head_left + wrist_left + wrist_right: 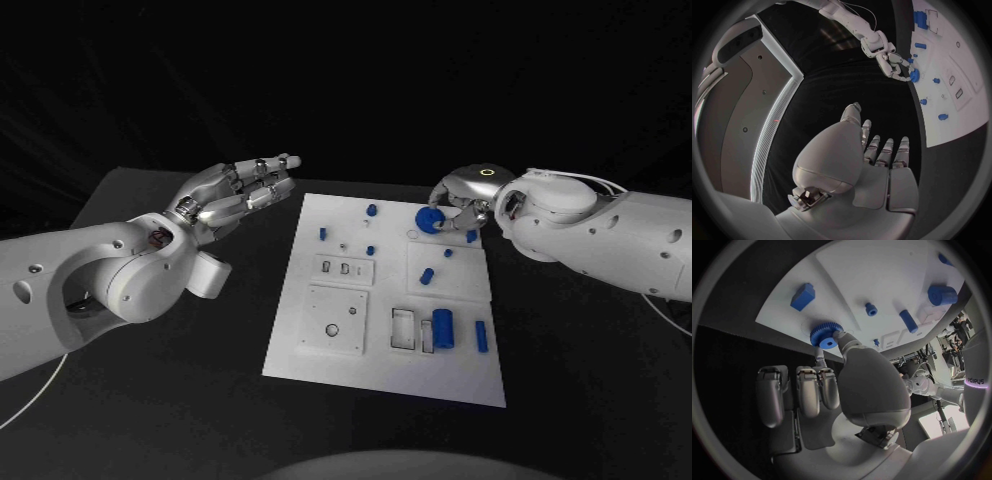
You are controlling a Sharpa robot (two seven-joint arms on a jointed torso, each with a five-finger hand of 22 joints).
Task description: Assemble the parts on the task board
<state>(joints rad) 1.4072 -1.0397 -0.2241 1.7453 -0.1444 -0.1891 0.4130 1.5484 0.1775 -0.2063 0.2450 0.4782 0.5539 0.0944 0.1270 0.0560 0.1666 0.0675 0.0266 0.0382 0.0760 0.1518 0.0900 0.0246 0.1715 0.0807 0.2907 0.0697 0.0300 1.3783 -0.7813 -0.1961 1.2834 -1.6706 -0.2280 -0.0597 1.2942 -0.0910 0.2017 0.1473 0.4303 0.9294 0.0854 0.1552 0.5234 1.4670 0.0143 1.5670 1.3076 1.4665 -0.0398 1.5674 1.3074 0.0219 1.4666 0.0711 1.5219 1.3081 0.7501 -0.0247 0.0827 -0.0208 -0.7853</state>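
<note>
The white task board lies in the middle of the black table. At its far right corner my right hand pinches a blue toothed gear between thumb and a finger. In the right wrist view the gear sits at the board's edge, and I cannot tell whether it touches the board. The other fingers lie together below it. My left hand hovers left of the board with fingers stretched out, holding nothing. The left wrist view shows that hand flat and open, with the right hand and gear beyond.
A blue cylinder and a blue bar lie at the board's near right. Small blue pieces stand across the far half, and a blue block sits close to the gear. Black table surrounds the board.
</note>
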